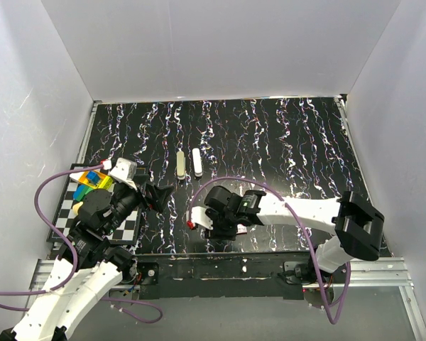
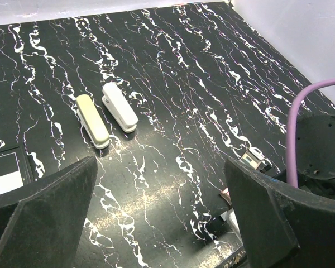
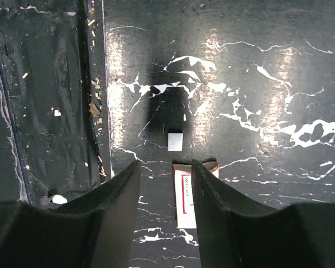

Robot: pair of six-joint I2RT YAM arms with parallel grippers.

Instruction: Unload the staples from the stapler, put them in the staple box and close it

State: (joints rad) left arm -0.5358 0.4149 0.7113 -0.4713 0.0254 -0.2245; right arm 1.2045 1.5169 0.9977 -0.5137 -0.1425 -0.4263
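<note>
Two closed staplers lie side by side mid-table, a beige one (image 1: pixel 181 163) (image 2: pixel 92 120) and a white one (image 1: pixel 197 162) (image 2: pixel 120 106). My left gripper (image 1: pixel 156 193) (image 2: pixel 161 167) is open and empty, near of and left of the staplers. My right gripper (image 1: pixel 196 215) (image 3: pixel 165 164) is open, low over the table's near edge. A small silvery-grey square piece (image 3: pixel 175 141), which looks like a short staple strip, lies just beyond its fingertips. A flat pink-and-white box (image 3: pixel 184 192) (image 1: pixel 201 218) lies on the table below, partly hidden behind the right finger.
A checkered board with coloured blocks (image 1: pixel 92 181) sits at the left edge, its corner in the left wrist view (image 2: pixel 5 173). The right arm (image 2: pixel 318 162) is close on the left gripper's right. The table's near edge and metal rail (image 3: pixel 95 111) run beside the right gripper.
</note>
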